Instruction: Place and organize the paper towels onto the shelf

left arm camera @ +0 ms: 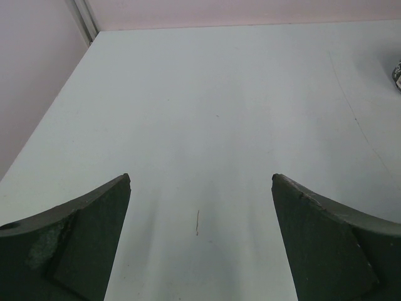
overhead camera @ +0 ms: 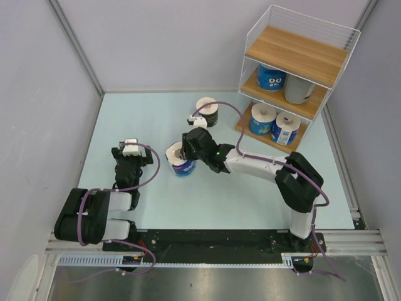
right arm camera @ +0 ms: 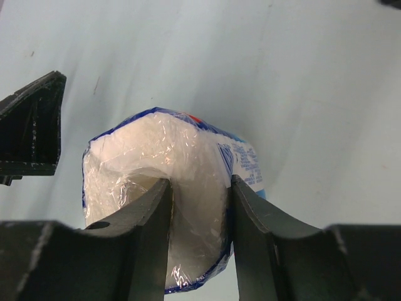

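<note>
**Grasp stage: right claw on roll five of six, lift under way**

Right claw is clamped across the wall of the loose blue roll, dead centre of the overhead frame. In the wrist view one finger looks to sit in the hollow core and the other outside on the wrap. Paper is pinched between them and the gap is narrow. The roll hangs tilted from the claw and looks lifted off the desk.

Left claw is at lower left of the overhead frame, jaws wide apart, holding and touching nothing.

Shelf is at upper right and its top board carries no roll. The middle tier has the middle blue roll with the grey roll beside it. The bottom tier has the lower left blue roll and lower right blue roll side by side. The black roll is on the desk just above centre, between the gripped roll and the shelf.

My read on the next move:
- Keep lifting straight up, then carry up-right to the shelf
- The top board is the obvious free slot, so it needs height to clear the wire rail
- Pass over the black roll, not through it
- The wall pinch is off-centre, so the roll may tilt further, and the wrap looks slippery
</note>
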